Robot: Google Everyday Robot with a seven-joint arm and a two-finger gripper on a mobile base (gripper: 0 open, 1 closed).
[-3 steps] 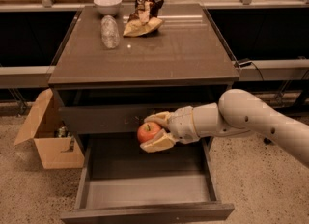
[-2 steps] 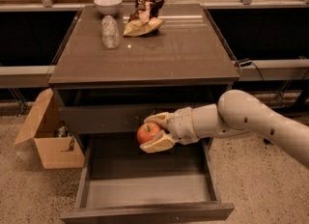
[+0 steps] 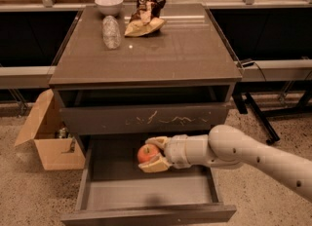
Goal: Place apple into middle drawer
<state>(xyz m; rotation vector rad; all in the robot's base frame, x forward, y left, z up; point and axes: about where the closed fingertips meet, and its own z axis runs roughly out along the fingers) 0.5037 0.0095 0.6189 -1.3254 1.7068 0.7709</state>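
I have the end effector (image 3: 146,155) low in front of the bench (image 3: 175,49), just under the scratched drawer (image 3: 146,120), whose front carries pale marks. It is clenched on the apple (image 3: 147,152). One pale finger lies over the top of the fruit and the other cups it from below, so the red skin, its yellowish patch and the short stem show between them.

The apple hangs inside the outline of the middle drawer (image 3: 146,193), which stands pulled well out towards me. It is over the rear part of the grey floor, close to the back and a little left of centre. I cannot tell whether the lower finger touches the floor. The drawer's plain dark front panel runs along the bottom of my view, and its floor is bare in front of the apple.

The arm (image 3: 253,157) comes in from the right, thick and pale, crossing the drawer's right wall at an angle.

On the bench top, all at the far end, sit a small white bowl (image 3: 108,4), a clear plastic bottle (image 3: 111,31) lying on its side just in front of the bowl, and a crumpled brown-and-tan snack bag (image 3: 145,13) to the right of both. They are well apart from the end effector.

A cardboard box (image 3: 48,144) with its flap raised stands on the speckled floor beside the bench's left side.
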